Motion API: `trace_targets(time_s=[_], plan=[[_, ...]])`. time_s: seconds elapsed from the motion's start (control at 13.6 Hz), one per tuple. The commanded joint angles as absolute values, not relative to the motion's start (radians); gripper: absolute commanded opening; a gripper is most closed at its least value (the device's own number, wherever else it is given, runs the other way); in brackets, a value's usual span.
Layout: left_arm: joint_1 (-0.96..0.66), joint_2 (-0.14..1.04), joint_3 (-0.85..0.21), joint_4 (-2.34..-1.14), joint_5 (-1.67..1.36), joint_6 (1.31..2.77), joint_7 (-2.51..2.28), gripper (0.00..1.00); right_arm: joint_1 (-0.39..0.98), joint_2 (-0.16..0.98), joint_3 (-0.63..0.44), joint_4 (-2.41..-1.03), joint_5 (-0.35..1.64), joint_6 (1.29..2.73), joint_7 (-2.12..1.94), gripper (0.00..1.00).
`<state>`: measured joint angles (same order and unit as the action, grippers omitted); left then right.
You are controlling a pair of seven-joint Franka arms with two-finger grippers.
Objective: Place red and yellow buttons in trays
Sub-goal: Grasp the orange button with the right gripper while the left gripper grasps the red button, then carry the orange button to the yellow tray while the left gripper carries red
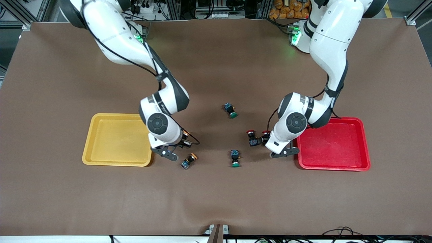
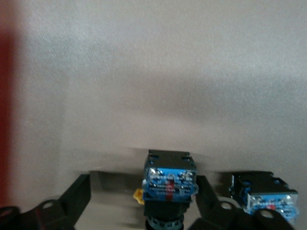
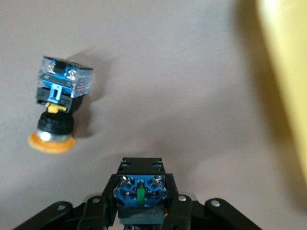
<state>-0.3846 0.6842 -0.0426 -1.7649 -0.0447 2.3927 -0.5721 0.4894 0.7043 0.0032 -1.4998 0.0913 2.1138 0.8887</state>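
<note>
At the right arm's end of the brown worktop we see the yellow tray lying flat. Just beside its edge toward the middle, the right pincer is down low over the worktop. Its fingers are closed tight on the dark blue body of a held button, one finger on each side. That button's cap is hidden from us in the right wrist view.

A yellow-capped button lies on its side on the worktop, close to the tray's corner that is nearest the front camera.

In the middle lie two green-capped buttons, well apart. One is farther from the front camera and the other is nearer to it.

Toward the left arm's end, a red-capped button rests on the worktop. Just beside it is a second red-capped button, which sits between the fingers of the left pincer. These fingers are spread wide: one finger is right by the button's body and the other stands clear of it, so nothing is gripped.

The red tray lies just beside this pincer, at the left arm's end.
</note>
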Motion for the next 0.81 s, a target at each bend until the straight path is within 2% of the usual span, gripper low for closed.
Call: trace_targets(time_s=[0.0, 0.07, 0.15, 0.22, 0.44, 0.74], plan=[[-0.410, 0.654, -0.032, -1.796, -0.051, 2.408, -0.598, 0.39, 0.434, 0.469, 0.017, -1.558, 0.087, 1.865, 0.830, 0.00], [-0.405, 0.643, -0.032, -1.796, -0.051, 2.404, -0.598, 0.19, 0.398, 0.390, 0.018, -1.568, 0.087, 1.773, 0.783, 0.00], [-0.400, 0.628, -0.032, -1.796, -0.051, 2.393, -0.597, 0.05, 0.367, 0.315, 0.020, -1.568, 0.089, 1.678, 0.729, 0.00], [-0.397, 0.608, -0.029, -1.795, -0.051, 2.370, -0.597, 0.00, 0.338, 0.251, 0.018, -1.565, 0.089, 1.602, 0.677, 0.00], [-0.352, 0.531, -0.020, -1.786, -0.038, 2.274, -0.584, 0.00, 0.172, 0.091, 0.017, -1.563, 0.091, 1.470, 0.415, 0.00], [-0.230, 0.465, -0.023, -1.793, -0.005, 2.210, -0.419, 0.00, 0.034, 0.058, 0.017, -1.569, 0.063, 1.443, 0.221, 0.00]])
